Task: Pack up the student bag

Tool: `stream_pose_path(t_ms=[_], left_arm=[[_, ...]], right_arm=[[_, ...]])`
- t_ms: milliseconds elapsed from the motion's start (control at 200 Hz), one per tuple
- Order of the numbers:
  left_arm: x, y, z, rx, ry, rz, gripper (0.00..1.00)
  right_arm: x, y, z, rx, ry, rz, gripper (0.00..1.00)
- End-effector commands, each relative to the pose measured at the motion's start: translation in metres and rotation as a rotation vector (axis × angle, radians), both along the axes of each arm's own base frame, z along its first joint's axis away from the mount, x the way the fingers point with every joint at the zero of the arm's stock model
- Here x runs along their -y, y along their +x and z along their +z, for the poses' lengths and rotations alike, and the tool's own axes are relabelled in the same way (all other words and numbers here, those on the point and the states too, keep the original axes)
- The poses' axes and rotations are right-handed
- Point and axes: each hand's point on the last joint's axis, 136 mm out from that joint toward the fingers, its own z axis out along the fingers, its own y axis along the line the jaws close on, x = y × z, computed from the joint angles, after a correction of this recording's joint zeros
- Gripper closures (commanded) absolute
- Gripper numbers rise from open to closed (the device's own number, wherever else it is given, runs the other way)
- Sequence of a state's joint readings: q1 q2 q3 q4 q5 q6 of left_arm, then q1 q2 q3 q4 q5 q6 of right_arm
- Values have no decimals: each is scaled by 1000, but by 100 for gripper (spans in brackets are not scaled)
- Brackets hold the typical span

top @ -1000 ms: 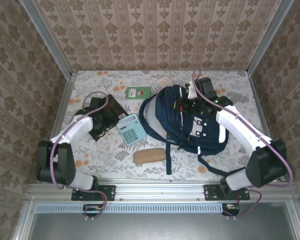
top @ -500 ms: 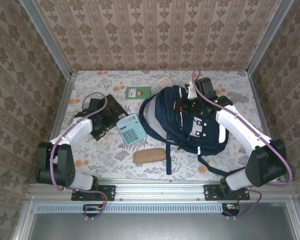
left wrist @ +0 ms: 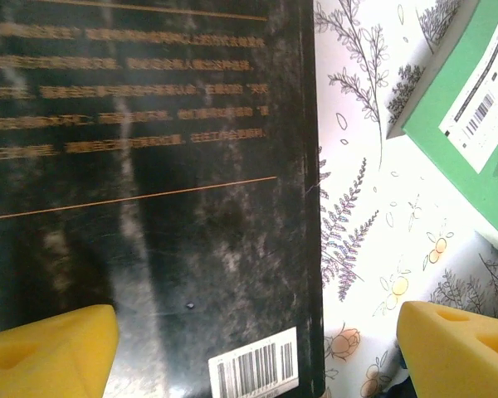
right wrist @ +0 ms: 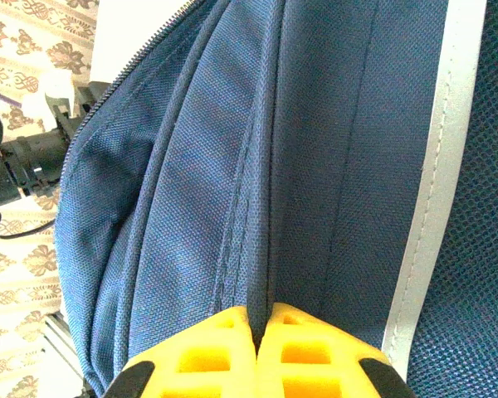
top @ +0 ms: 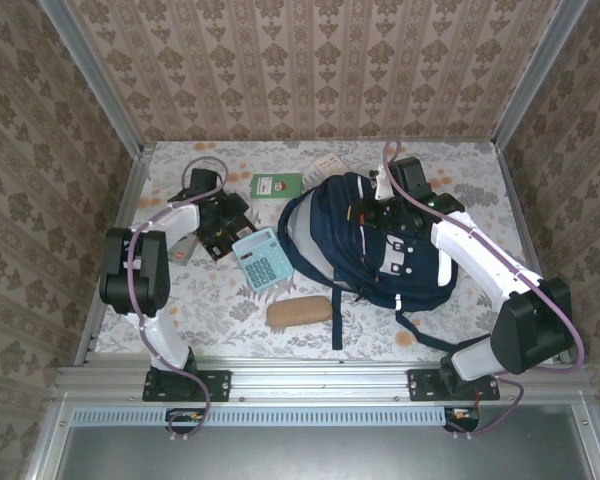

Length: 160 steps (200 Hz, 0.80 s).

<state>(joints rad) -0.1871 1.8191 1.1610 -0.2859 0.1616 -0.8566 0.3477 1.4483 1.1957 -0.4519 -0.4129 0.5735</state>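
A: Where's the student bag?
B: Lying on the table, right of centre, with a teal calculator just beside its left edge.
A: Right end effector?
B: Closed tight at the bag's far end. It seems to pinch a fold of blue fabric, and the fold shows plainly.
A: And the left end effector?
B: Spread wide above a dark book: 1 pad over the cover, 1 over the table near a green box.

One student bag, one calculator, one brown pouch, one black book, one green box, one white booklet.
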Motion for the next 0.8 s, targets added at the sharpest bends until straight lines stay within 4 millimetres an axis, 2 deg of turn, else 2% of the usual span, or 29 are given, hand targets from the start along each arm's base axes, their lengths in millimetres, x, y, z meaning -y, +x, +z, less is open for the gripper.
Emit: stream_pose_path(t_ms=[0,140,300,470,585,705,795], left_arm=[[12,-9,-16,-51,-20,-35,11],[16,-40,-39,-140,-5,-46,11],[14,-88,-61,-252,38,-61,12],[5,-131,-67,-320,114,-85,11],[-4,-144,-61,-314,138,-79,11],[-11,-140,-42,-268,155,-104,10],[-18,-131,-21,-219,153,-108,9]], right_arm=[[1,-4,6,34,-20,17,100],[5,-2,2,32,-48,10,100],[22,-1,-17,-17,-158,-24,100],[32,0,-27,-31,-235,-31,84],[28,1,-24,-16,-286,-12,64],[5,3,-10,51,-364,54,58],[-26,6,-3,95,-357,115,57]])
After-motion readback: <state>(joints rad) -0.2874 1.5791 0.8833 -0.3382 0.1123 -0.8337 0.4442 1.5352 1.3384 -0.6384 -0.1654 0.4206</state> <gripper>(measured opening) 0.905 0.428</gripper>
